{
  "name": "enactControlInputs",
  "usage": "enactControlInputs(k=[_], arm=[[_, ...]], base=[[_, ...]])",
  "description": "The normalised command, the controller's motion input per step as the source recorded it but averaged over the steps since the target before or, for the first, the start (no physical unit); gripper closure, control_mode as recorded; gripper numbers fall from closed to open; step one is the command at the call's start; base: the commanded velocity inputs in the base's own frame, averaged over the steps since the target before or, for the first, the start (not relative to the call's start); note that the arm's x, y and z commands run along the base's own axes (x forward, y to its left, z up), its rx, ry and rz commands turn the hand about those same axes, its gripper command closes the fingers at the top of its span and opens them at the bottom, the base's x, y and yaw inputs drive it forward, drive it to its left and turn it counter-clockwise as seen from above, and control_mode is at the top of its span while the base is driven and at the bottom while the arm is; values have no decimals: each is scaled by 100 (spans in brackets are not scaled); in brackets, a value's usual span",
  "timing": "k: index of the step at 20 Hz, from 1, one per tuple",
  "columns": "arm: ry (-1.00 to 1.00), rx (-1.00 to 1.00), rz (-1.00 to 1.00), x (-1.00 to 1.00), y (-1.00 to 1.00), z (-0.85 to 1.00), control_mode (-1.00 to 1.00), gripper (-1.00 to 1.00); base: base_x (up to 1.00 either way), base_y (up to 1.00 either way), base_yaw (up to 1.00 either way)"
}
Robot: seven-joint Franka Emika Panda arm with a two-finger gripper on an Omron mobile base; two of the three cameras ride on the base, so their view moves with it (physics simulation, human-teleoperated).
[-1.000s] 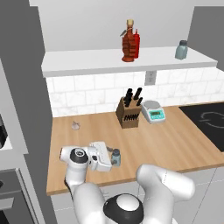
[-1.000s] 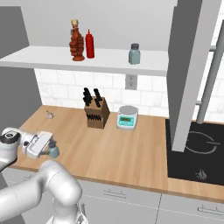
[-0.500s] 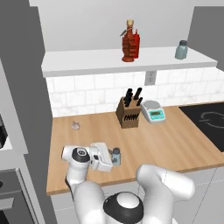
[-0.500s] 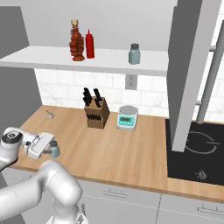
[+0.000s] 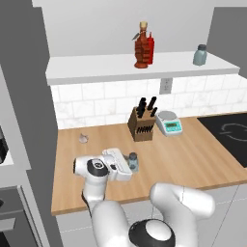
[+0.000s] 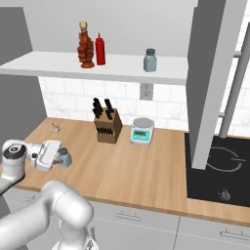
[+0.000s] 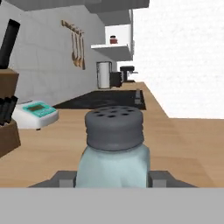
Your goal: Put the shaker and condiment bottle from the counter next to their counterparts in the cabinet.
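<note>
The shaker, a pale blue-grey jar with a dark perforated cap, sits upright between my fingertips, which press its sides. My gripper is shut on the shaker just above the wooden counter near its front left. On the cabinet shelf the ribbed condiment bottle stands touching-close to the slim red squeeze bottle. The greenish-grey counterpart shaker stands alone further right on the shelf.
A knife block and a small kitchen scale stand by the tiled backsplash. A small pale object lies at the counter's back left. A black cooktop lies to the right. A tall grey panel hangs beside the shelf's right end.
The gripper with the shaker has risen slightly and shifted a little to the right over the counter. Nothing else has moved.
</note>
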Motion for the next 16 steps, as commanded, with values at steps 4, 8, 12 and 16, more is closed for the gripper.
enactControlInputs(k=[4,8,12,16], arm=[[-20,0,24,-69,-57,64,-100,100],[-14,0,16,-57,-39,70,-100,100],[-5,0,17,-25,-40,79,-100,100],[-3,0,22,-16,-40,78,-100,100]], base=[[0,0,0],[0,0,0],[0,0,0],[0,0,0]])
